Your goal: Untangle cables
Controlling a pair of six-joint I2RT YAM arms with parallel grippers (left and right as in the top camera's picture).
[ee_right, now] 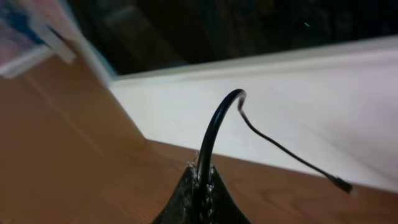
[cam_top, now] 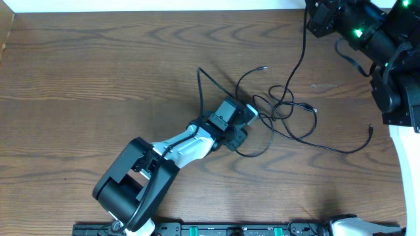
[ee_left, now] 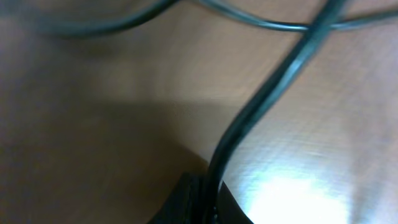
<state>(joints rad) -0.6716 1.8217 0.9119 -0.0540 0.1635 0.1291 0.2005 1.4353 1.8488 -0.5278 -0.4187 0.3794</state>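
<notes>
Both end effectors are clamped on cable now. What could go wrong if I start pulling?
Pulling apart may cinch the crossed cables into a knot, since both the left end effector and right end effector are shut on strands. The right one holds near a plug end; that short tail could slip out.

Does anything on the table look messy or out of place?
Yes. The black cables lie looped and crossed over each other in a tangle. One strand runs up to the right gripper, shut on it; the left gripper is shut on another part.

Brown wooden table (cam_top: 98, 78); tangled black cables (cam_top: 282, 105) lying right of centre
</notes>
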